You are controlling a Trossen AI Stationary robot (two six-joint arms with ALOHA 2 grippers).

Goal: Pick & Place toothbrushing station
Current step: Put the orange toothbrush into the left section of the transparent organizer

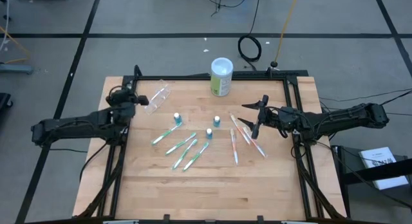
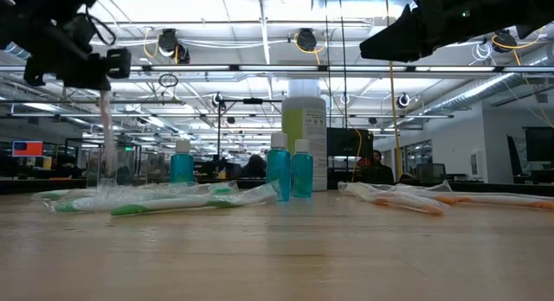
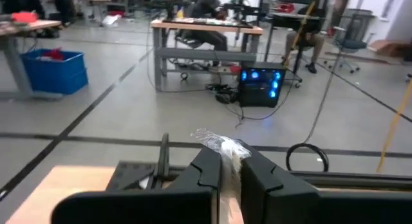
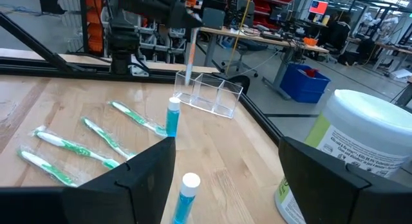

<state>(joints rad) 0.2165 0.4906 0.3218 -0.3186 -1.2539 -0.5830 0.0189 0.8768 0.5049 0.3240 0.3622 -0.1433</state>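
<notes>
Left hand [image 1: 143,100] clamped on pinkish toothbrush [image 4: 190,56] above clear holder [image 4: 207,93]; right hand [image 1: 253,118] wide open, empty

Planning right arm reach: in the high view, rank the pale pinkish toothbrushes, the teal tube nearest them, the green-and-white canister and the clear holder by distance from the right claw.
1. Pale pinkish toothbrushes: directly beside the right claw.
2. Teal tube: mid-table, toward the left arm.
3. Green-and-white canister: at the table's far edge.
4. Clear holder: far left, by the left claw.

2 matte-black jointed arms, each ending in a blocky black pincer with 2 flat fingers.
</notes>
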